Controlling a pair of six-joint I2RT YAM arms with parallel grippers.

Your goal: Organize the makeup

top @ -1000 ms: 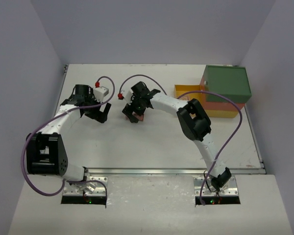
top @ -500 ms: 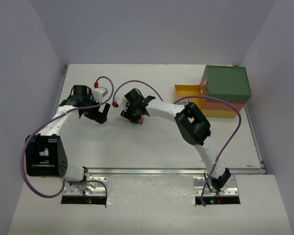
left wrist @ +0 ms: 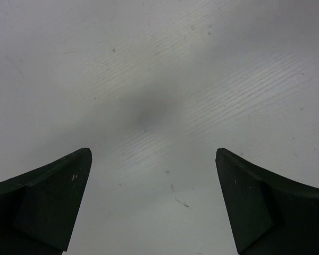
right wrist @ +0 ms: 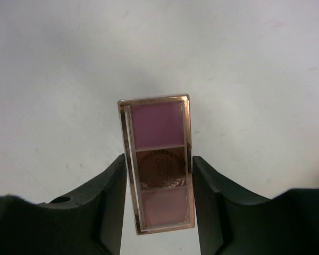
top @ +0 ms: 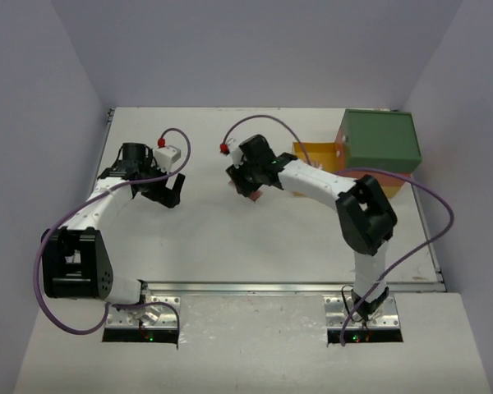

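Palette (right wrist: 157, 164), slim rect w/ three pans (pink, brown, pale) and rose-gold rim: clamped betw fingers of right gripper (right wrist: 158, 183), pinched on both long edges, pink end poking out past tips. Held above mid-table toward back, near and left of yellow drawer (top: 315, 153) of green-topped box (top: 378, 138).

Prob light, stiff, hard-shelled. Glossy rim likely slippery under pads. Pressed powder likely to crack if dropped or over-squeezed. Best hold = long edges near middle, as gripped here; flat faces no good for a two-finger pinch.

Left gripper (left wrist: 153, 159) fingers spread wide, nothing betw them, over table (left wrist: 159, 64), well apart from palette.

Hard to make out: in top view palette mostly hidden under right wrist, only a pinkish sliver showing. Lifted clear of table, not touching. Lid, if any, not discernible. Drawer contents partly blocked by arm. No other makeup visible in any view.
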